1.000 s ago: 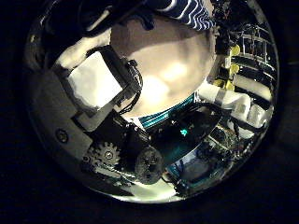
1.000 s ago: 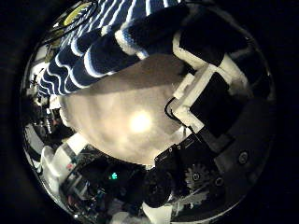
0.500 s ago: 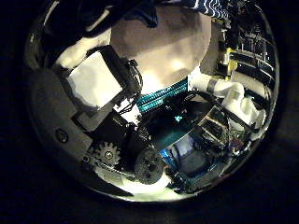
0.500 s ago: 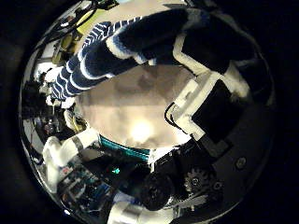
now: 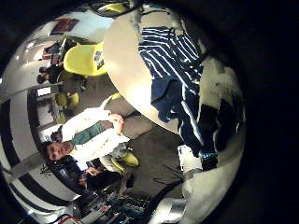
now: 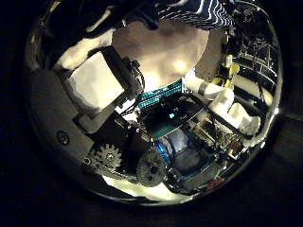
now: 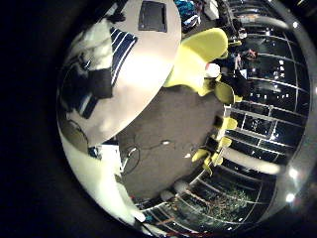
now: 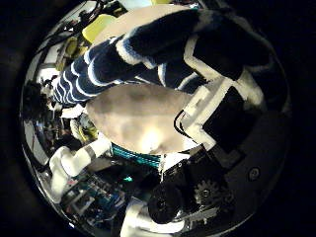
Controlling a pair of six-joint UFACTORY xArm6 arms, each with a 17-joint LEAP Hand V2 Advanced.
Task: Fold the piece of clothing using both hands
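Garment: a striped piece of clothing [image 5: 166,58], navy blue with white stripes, lies partly on the round pale worktop [image 5: 121,56] and partly lifted off it.
Left robot hand: its own fingers [image 5: 213,103] stand against the darker end of the cloth beside the worktop's edge; the cloth bunches there, so I judge it pinched, though the contact itself is partly hidden.
Left thumb-side view: the striped hem [image 6: 194,11] hangs over bare worktop, raised clear of it.
Right robot hand: its fingers [image 8: 212,59] curl round a rolled band of the striped cloth, which stretches away from the palm as a taut strip.
Right little-finger view: the garment shows as a dark, striped patch on the worktop close to the palm; a dark flat object [image 7: 152,15] lies well apart on the same top.
Step in hand: both robot hands hold an edge up off the worktop, which reads as the lift-and-carry part of a fold.
Progress: the fold looks begun but not laid down.
Next move calls for: carrying the two held corners together over the resting part, level, then lowering and releasing at once.
Risk: uneven travel would skew the crease.
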